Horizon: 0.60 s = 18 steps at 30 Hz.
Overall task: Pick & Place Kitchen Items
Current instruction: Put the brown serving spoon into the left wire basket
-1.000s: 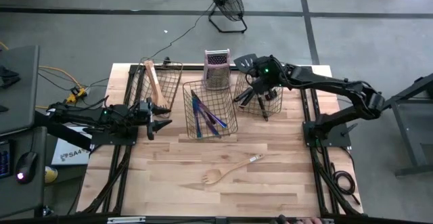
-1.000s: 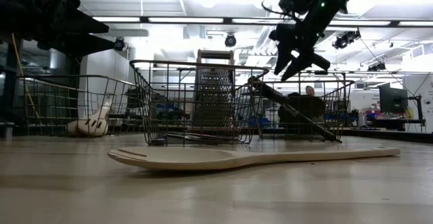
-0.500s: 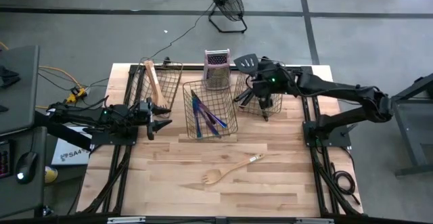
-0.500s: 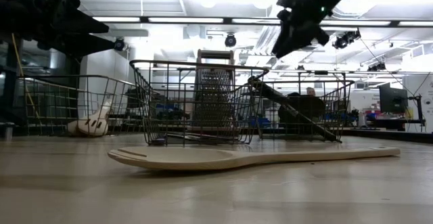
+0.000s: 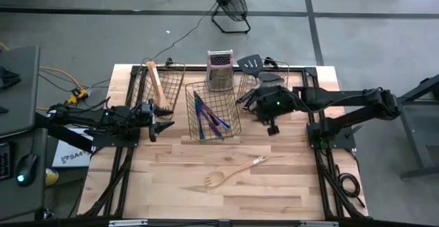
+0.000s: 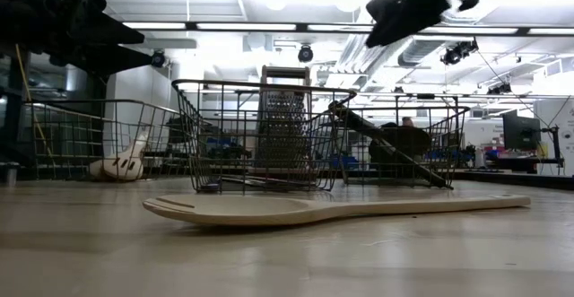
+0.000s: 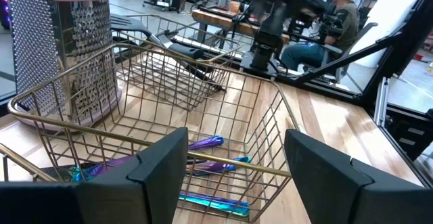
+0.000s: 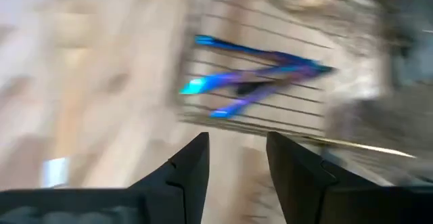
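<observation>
Hovering right gripper [image 5: 264, 110], fingers apart and empty, right of centre in the high view; likely going for wooden fork [image 5: 232, 173] lying lower centre, needing descent and closing.

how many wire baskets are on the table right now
3. The left basket is near the left gripper, the middle basket holds purple-blue cutlery, and the right basket, behind the right gripper, holds a black spatula. None seems hidden.
</observation>
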Each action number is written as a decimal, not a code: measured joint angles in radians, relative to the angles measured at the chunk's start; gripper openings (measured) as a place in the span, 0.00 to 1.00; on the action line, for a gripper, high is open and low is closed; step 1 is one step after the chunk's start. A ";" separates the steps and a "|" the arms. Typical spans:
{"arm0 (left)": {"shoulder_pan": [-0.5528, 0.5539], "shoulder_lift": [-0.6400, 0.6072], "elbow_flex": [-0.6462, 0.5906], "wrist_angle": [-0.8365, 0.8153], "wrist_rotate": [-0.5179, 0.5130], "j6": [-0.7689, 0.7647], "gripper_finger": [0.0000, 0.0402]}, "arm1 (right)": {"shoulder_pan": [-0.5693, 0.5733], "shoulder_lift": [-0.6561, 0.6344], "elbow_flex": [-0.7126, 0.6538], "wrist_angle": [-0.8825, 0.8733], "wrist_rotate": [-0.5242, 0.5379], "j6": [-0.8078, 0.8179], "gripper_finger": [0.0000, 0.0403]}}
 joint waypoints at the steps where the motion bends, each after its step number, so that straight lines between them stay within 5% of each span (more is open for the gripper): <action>1: 0.000 0.000 0.000 0.000 0.000 0.000 0.61 | 0.012 0.000 0.000 -0.014 -0.039 0.000 0.35; 6: 0.000 0.000 0.000 0.000 0.000 0.000 0.61 | 0.076 0.000 -0.002 -0.104 -0.175 -0.001 0.35; 18: 0.000 0.000 0.000 0.000 0.000 0.000 0.61 | 0.271 0.020 -0.127 -0.154 -0.187 0.093 0.35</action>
